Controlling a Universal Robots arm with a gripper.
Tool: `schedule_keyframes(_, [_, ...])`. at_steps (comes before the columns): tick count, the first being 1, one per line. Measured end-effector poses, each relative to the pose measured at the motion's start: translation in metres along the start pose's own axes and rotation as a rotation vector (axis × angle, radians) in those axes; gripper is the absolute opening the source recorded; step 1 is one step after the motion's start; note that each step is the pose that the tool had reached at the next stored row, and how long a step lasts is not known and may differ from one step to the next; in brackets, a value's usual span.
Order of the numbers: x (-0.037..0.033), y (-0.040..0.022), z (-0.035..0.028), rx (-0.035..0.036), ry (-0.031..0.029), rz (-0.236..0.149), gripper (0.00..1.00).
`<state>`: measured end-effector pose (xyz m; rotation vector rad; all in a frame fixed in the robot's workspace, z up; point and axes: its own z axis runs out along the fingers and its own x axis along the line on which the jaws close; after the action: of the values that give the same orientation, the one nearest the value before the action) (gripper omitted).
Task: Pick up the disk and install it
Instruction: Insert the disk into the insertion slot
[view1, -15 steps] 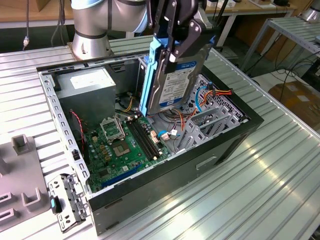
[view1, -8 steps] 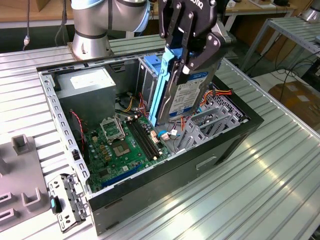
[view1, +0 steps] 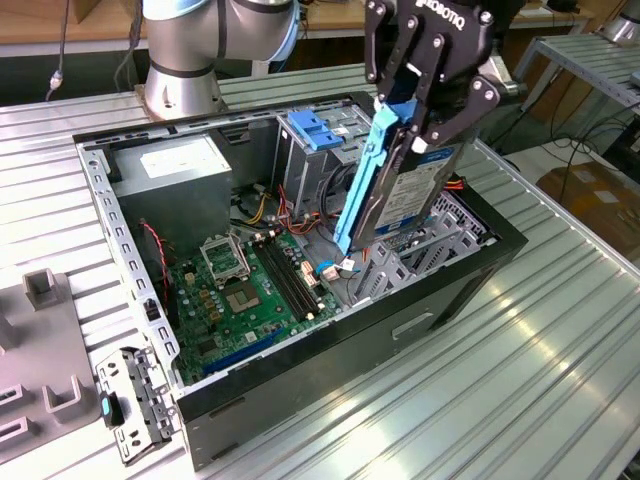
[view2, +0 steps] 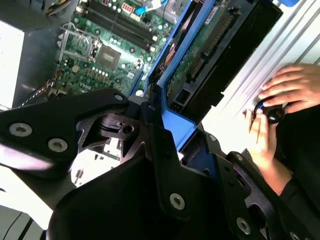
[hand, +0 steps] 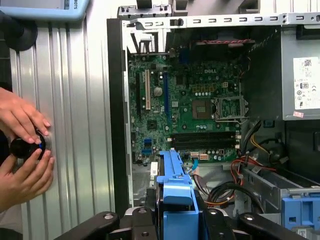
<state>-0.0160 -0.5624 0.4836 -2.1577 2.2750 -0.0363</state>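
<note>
gripper (view1: 428, 120) is clamped tight on the top end of the disk (view1: 405, 205). the disk hangs tilted, its blue rail facing the exterior view's left and its low end reaching into the open case (view1: 330, 325) at the exterior view's right end, just beside the motherboard (view1: 250, 290). in the first wrist view, a person's hands (hand: 22, 175) cup a black knob (hand: 25, 146) on the table (hand: 75, 125) beside the case.

Disk (view1: 410, 200): silver metal, glossy paper label, smooth blue plastic rails.
Gripper (view1: 420, 125): matt black finish.
Table (view1: 520, 380): ribbed bare metal, shiny.
Case (view1: 400, 325): black painted outside, dull grey sheet metal within.
Motherboard (view1: 250, 290): green, slightly glossy.
</note>
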Motion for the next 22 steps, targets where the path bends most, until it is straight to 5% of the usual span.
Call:
schedule_keyframes(4, [-0.0010,-0.0182,0.0010,0.0000,0.0000,-0.002,0.37])
schedule_keyframes(8, [-0.0027,-0.0487,0.0041,0.0002,-0.0002,-0.019,0.37])
schedule_keyframes(14, [-0.0037,-0.0676,0.0089,0.0006,-0.0002,-0.050,0.37])
schedule_keyframes(22, [-0.0041,-0.0715,0.0230,0.0006,-0.0003,-0.051,0.37])
